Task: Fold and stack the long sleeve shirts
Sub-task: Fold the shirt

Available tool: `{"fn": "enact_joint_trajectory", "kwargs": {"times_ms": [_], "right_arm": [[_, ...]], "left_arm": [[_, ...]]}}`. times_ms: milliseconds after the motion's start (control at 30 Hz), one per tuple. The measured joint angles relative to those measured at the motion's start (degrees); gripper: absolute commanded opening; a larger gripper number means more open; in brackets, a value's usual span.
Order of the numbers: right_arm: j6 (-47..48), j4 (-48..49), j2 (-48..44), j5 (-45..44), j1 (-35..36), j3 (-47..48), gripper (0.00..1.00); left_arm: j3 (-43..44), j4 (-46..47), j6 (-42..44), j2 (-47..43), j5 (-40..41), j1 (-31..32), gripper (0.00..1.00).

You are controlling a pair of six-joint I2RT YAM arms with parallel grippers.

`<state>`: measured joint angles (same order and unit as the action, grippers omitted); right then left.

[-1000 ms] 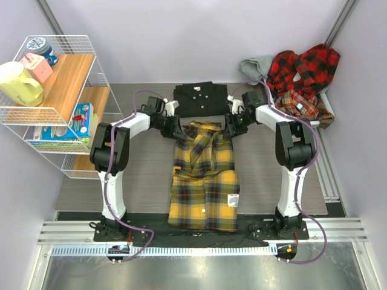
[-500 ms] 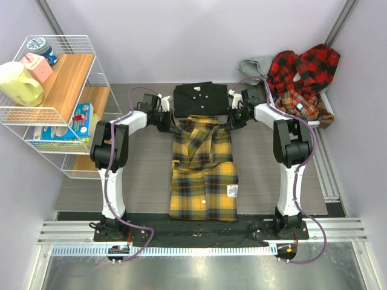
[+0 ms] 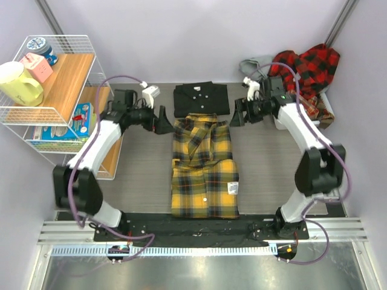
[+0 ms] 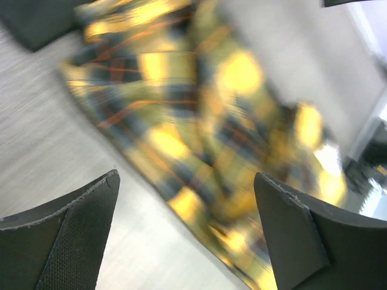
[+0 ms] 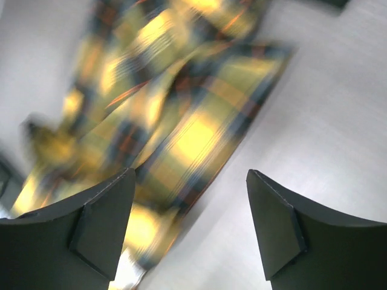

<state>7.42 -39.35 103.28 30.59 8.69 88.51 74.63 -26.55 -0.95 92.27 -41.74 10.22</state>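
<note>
Grey table matting (image 3: 272, 175) is covered at centre by the yellow plaid shirt (image 3: 202, 169), its collar just beside the black shirt (image 3: 201, 98) at twelve o'clock, with the left gripper (image 3: 161, 119) at ten o'clock and the right gripper (image 3: 236, 113) at two o'clock held wide open and empty (a hem-to-collar fold is judged next, needing fresh grasps).

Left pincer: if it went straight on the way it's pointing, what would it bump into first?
Most likely the yellow-and-black plaid flannel shirt. Its collar end lies directly ahead of the open left pincer and shows above the gap between the fingers in the wrist view. How high the pincer hangs above the cloth is unclear.
</note>
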Motion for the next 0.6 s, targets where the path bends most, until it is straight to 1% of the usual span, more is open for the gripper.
{"fn": "enact_joint_trajectory", "kwargs": {"times_ms": [100, 200, 333, 400, 467, 500, 533, 600], "right_arm": [[0.04, -3.19, -11.15, 4.09, -0.50, -7.65, 0.81], [-0.90, -4.87, -16.46, 8.66, -0.39, -16.26, 0.81], [-2.84, -6.01, -15.06, 11.56, -0.15, -26.71, 0.83], [-3.63, -6.47, -13.97, 12.37, -0.15, -30.16, 0.82], [-4.37, -6.51, -13.77, 13.18, -0.02, -31.67, 0.82], [-4.74, -6.36, -13.77, 13.60, 0.17, -31.98, 0.81], [-4.92, -6.12, -13.77, 13.84, 0.33, -32.02, 0.76], [-5.27, -5.03, -13.77, 14.43, 1.01, -32.04, 0.71]], "left_arm": [[-4.52, -2.21, 1.33, -9.03, -3.76, 0.31, 0.95], [-11.85, -4.24, -0.44, -12.98, -5.84, 1.27, 0.93], [-20.52, -6.23, -4.76, -12.81, -4.59, 2.75, 0.90], [-22.71, -6.82, -6.47, -12.79, -3.91, 3.28, 0.89], [-24.09, -6.73, -8.13, -12.79, -3.65, 3.96, 0.89], [-24.61, -6.49, -8.79, -12.79, -3.65, 4.28, 0.88], [-25.14, -6.16, -9.18, -12.81, -3.58, 4.72, 0.88], [-26.77, -4.98, -9.88, -12.85, -3.41, 5.92, 0.85]]}}
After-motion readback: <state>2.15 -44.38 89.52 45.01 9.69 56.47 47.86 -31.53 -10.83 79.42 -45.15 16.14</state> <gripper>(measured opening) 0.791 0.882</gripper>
